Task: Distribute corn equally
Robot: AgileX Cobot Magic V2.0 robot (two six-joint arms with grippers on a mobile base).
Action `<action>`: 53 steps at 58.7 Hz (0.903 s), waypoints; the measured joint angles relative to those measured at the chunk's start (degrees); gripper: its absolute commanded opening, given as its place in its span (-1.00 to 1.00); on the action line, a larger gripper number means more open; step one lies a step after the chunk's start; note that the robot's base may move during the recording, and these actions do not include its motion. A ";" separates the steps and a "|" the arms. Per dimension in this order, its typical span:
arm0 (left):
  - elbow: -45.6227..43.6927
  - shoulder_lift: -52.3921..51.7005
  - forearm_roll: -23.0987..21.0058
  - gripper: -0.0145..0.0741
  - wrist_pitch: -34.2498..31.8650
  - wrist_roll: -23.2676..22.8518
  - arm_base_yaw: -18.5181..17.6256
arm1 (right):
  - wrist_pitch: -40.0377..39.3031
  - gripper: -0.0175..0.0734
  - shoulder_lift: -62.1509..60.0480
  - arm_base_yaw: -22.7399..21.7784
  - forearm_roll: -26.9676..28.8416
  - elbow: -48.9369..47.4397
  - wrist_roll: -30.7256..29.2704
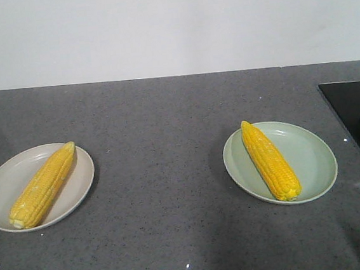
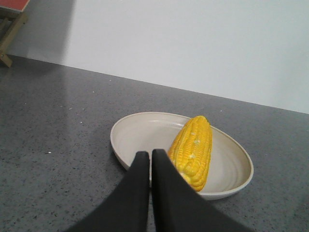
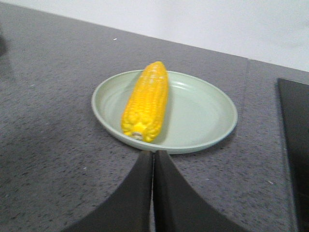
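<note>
Front view: one corn cob [image 1: 42,185] laid on beige plate [image 1: 6,180], another cob [image 1: 270,159] on green plate [image 1: 312,154], grey counter [image 1: 165,175], left wrist: left gripper [image 2: 150,159] clenched empty near beige plate, right wrist: right gripper [image 3: 153,158] clenched empty before green plate.

left end effector [image 2: 150,162]: closed, empty, at plate rim | corn [image 2: 192,150]: on beige plate [image 2: 145,128] | grey counter [image 2: 53,125]

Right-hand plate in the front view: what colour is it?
Pale green plate, holding one yellow corn cob; clearest in the right wrist view.
</note>
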 measured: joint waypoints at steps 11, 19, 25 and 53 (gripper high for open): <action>0.00 0.00 0.00 -0.69 0.00 0.00 0.00 | -8.31 -0.62 -6.00 0.00 -24.38 4.03 29.41; 0.00 0.00 0.00 -0.69 0.00 0.00 0.00 | -14.30 -0.62 -7.65 0.00 -38.52 5.71 47.07; 0.00 0.00 0.00 -0.69 0.02 0.00 0.00 | -16.01 -0.62 -7.85 0.00 -43.99 5.77 52.64; 0.00 0.00 0.00 -0.69 0.07 0.00 0.00 | -16.79 -0.62 -7.85 0.00 -45.65 5.77 55.65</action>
